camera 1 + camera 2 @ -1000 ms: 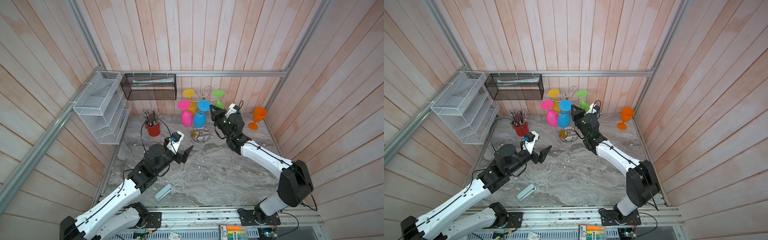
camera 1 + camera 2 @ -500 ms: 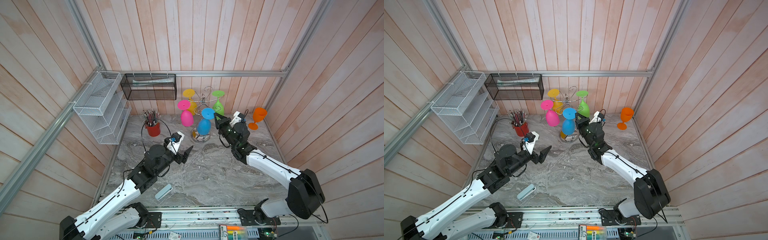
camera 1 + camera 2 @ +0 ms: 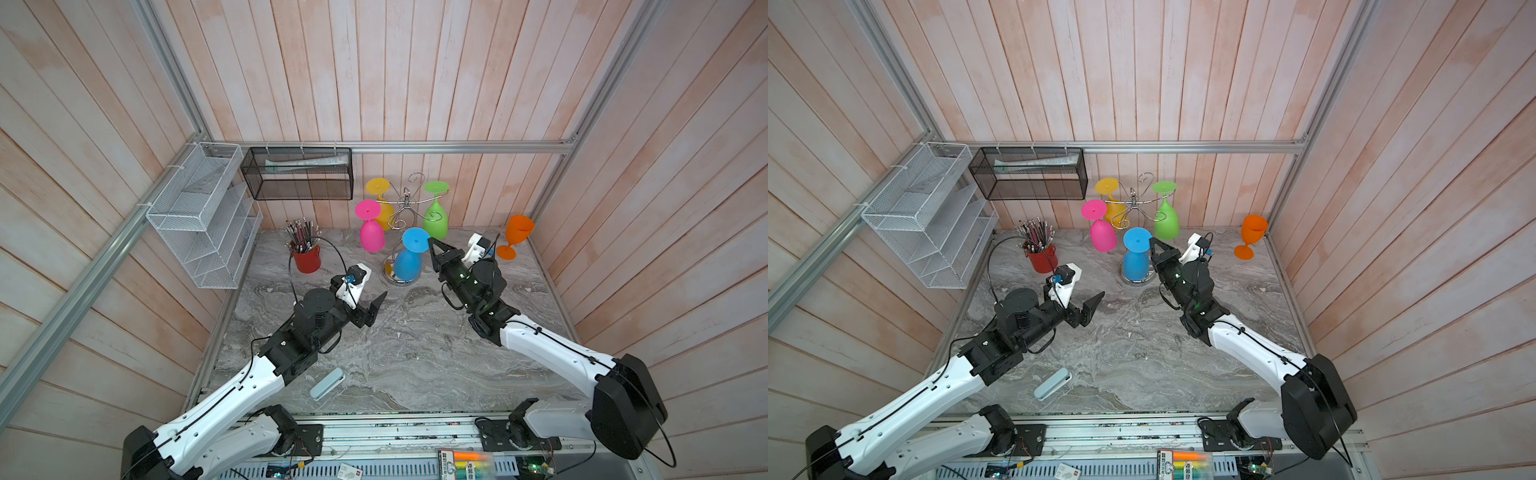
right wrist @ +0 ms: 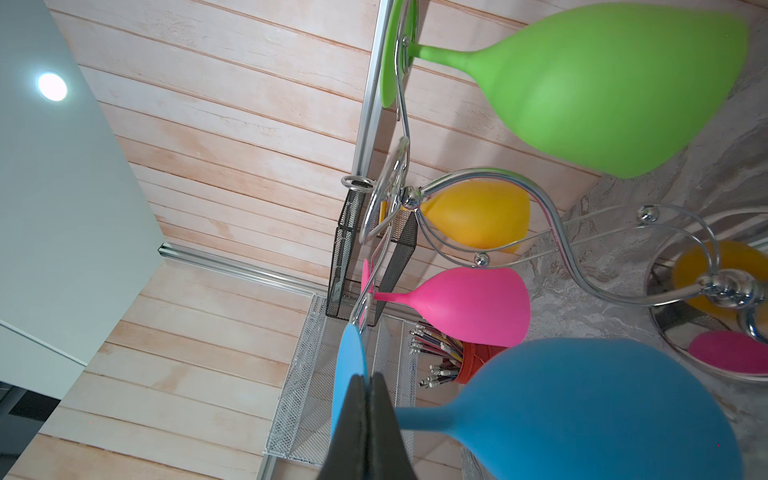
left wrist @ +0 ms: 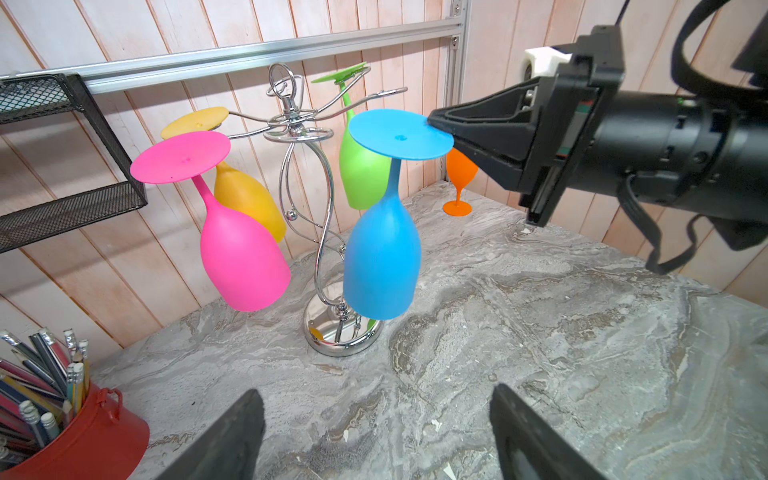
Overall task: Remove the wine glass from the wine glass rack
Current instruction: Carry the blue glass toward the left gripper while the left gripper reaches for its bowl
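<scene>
right pincer [image 3: 430, 241]: I'm clenching just the foot's rim of the blue wine glass [image 5: 381, 257] | glass: hanging bowl-down just beside the wine glass rack [image 5: 296, 126] | risk: thin pinch slipping, bowl swinging into the chrome, toppling it

Both top views are bright and evenly lit from above, with only soft, faint shadows on the marble bench [image 3: 415, 353]; the wall planks bow towards the edges. In the right wrist view a round ceiling lamp [image 4: 52, 86] blows out white, while the close blue wine glass [image 4: 582, 415] and right gripper [image 4: 368, 380] look blurred. The chrome wine glass rack [image 5: 332, 340] shows sharp glints
</scene>
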Controlling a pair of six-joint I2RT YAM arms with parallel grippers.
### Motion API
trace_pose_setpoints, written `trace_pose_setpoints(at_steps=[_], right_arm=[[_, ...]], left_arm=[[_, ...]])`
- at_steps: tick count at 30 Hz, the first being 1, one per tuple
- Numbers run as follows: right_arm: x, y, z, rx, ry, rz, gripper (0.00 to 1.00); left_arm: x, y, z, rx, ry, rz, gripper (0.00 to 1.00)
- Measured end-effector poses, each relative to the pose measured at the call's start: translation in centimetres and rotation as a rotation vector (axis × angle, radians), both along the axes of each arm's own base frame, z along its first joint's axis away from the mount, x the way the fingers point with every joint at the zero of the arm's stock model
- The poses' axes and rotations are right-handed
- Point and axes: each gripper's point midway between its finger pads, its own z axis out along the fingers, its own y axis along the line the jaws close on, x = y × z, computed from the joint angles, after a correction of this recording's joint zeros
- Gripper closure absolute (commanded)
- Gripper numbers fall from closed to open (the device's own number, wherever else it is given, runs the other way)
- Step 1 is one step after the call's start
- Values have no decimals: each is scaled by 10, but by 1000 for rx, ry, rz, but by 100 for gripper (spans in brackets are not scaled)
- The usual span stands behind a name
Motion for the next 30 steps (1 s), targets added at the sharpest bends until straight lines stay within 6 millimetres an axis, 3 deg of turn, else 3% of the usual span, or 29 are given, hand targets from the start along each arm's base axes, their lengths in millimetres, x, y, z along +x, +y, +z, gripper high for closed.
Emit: trace_pose_setpoints(at_steps=[7, 16, 22, 30], right_arm=[[-12, -8, 1, 1, 0, 2, 100], [-26, 2, -1, -11, 32, 42, 100], [-37, 19, -5, -34, 63, 89, 100], [-50, 37, 3, -27, 68, 142, 100]], left_arm=[[-25, -16, 6, 67, -67, -40, 13], [-38, -14, 40, 104, -142, -20, 13], [-41, -11, 36, 165, -150, -14, 14], [-46, -36, 28, 418, -295, -24, 17]])
